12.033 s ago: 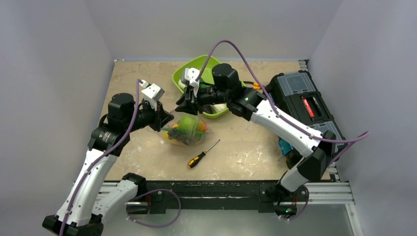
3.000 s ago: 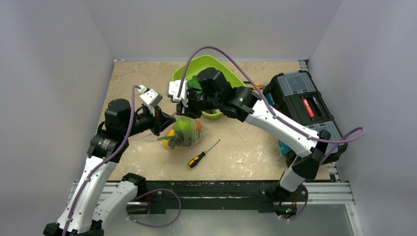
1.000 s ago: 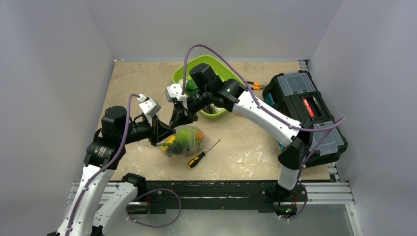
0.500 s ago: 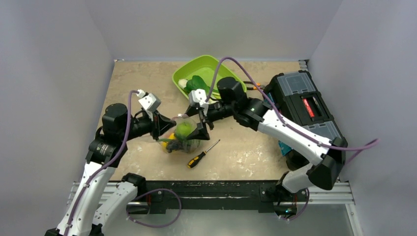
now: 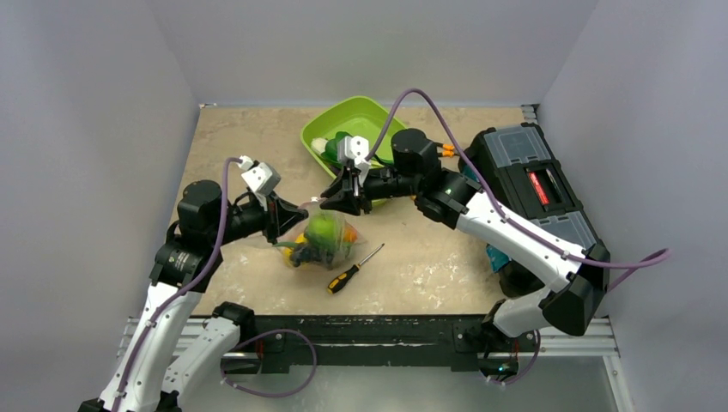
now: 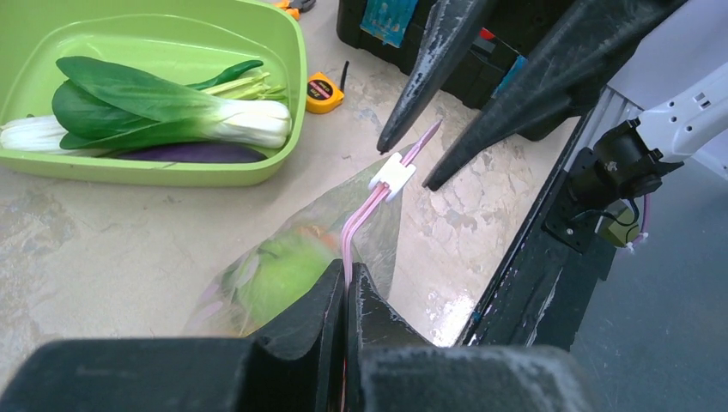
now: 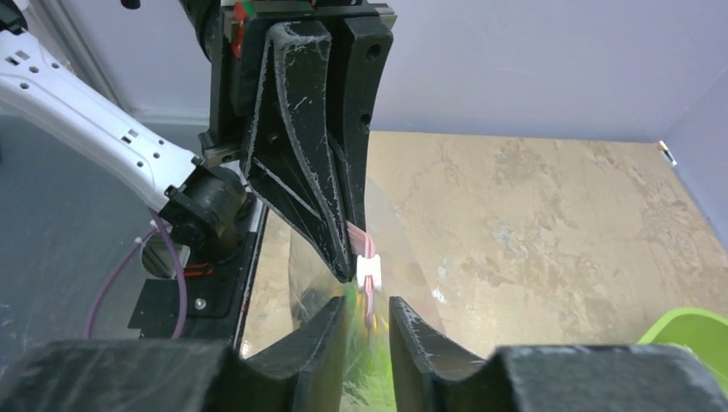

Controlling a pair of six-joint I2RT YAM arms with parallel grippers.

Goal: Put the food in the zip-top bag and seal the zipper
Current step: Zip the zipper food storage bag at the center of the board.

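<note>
Centre-left of the top view: we log the clear crinkly zip-top bag (image 5: 342, 247) on the table, glossy toy fruits (image 5: 319, 228) inside. We see the left gripper (image 6: 345, 283) pinched tight on the thin pinkish zipper strip (image 6: 365, 210). The right gripper (image 6: 405, 166) sits narrowly parted, straddling the white slider (image 6: 393, 172).

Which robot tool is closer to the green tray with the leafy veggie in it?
Right. The right tool hangs open by the green tray's near edge, around the zipper. The left tool sits farther left, shut on the zipper.
</note>
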